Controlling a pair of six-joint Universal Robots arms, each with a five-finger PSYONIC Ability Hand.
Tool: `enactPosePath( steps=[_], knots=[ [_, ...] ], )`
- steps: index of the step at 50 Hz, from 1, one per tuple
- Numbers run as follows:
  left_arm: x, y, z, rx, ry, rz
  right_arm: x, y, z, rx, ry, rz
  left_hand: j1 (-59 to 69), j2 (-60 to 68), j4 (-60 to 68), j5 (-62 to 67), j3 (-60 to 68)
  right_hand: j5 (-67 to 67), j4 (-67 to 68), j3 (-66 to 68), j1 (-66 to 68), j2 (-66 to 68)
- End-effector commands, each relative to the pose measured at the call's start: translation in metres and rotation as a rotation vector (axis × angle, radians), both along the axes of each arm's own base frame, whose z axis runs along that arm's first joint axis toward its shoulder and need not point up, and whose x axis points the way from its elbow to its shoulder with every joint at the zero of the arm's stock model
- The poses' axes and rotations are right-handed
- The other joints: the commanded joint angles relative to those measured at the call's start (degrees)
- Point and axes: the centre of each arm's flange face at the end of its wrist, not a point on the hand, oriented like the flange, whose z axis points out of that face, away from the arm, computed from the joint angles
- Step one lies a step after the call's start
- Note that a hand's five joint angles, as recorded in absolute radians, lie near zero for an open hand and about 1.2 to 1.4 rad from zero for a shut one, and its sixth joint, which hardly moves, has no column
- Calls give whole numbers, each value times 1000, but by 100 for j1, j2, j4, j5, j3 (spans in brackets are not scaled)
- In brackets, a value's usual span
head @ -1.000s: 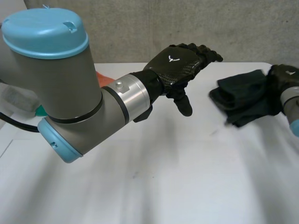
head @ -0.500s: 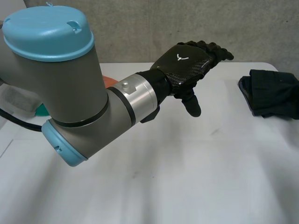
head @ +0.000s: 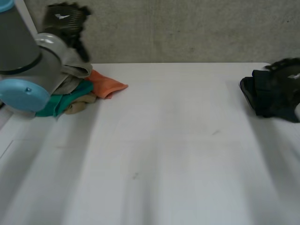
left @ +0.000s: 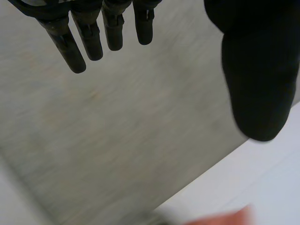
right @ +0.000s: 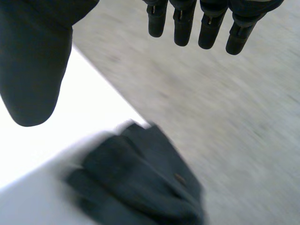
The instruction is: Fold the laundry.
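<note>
The dark cloth (head: 271, 97) lies folded at the right edge of the tabletop (head: 178, 154). The right hand (right: 33, 65) hovers over it, fingers straight and thumb apart, holding nothing. The left hand (left: 255, 75) is spread and empty too, raised near the tabletop's far left corner, where a pile of coloured clothes (head: 79, 91) lies.

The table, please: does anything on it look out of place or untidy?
Nothing is spilled or damaged. The dark cloth lies folded near the right edge of the table, and the orange, teal and tan cloths sit heaped at its far left.
</note>
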Motion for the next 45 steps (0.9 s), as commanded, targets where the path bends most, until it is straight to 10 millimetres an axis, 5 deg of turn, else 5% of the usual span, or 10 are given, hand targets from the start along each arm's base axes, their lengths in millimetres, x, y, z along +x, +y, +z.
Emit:
enactPosePath(
  steps=[1, 13, 16, 20, 21, 23, 31, 36, 40, 45],
  knots=[
    [50, -84, -53, -93, -232, 118, 38, 56, -19, 63, 88, 160, 35, -78, -39, -151, -75, -244, -203, -201, -281, -216],
    [81, -148, -150, -86, -263, -27, 47, 81, -39, 143, 94, 197, 186, 73, 112, -1, 76, -244, -203, -201, -281, -216],
    [86, -157, -164, -86, -261, 4, 46, 83, -41, 151, 94, 196, 1360, 1247, 1286, 1173, 1250, -244, -203, -201, -281, -216],
    [80, -159, -164, -113, -256, 12, 46, 83, -41, 152, 96, 193, 6897, 6784, 6823, 6711, 6787, -244, -203, -201, -281, -216],
    [77, -158, -163, -119, -254, 15, 46, 83, -41, 152, 96, 190, 6913, 6800, 6838, 6726, 6803, -244, -203, -201, -281, -216],
    [71, -156, -153, -140, -234, 25, 45, 82, -40, 148, 98, 180, 6913, 6800, 6839, 6726, 6803, -244, -203, -201, -281, -216],
    [34, -104, -20, -328, 64, -51, 44, 80, -31, 116, 95, 170, 6913, 6800, 6839, 6726, 6803, -244, -203, -201, -281, -216],
    [-5, -27, 58, -383, 275, -230, 44, 80, -25, 97, 88, 168, 6913, 6800, 6839, 6726, 6803, -244, -203, -201, -281, -216],
    [-27, 30, 91, -378, 373, -395, 44, 82, -19, 80, 86, 168, 6913, 6800, 6839, 6726, 6803, -244, -203, -201, -281, -216],
    [-45, 74, 96, -325, 427, -547, 43, 83, -12, 57, 82, 162, 6913, 6800, 6839, 6726, 6803, -244, -203, -201, -281, -216]
  ],
)
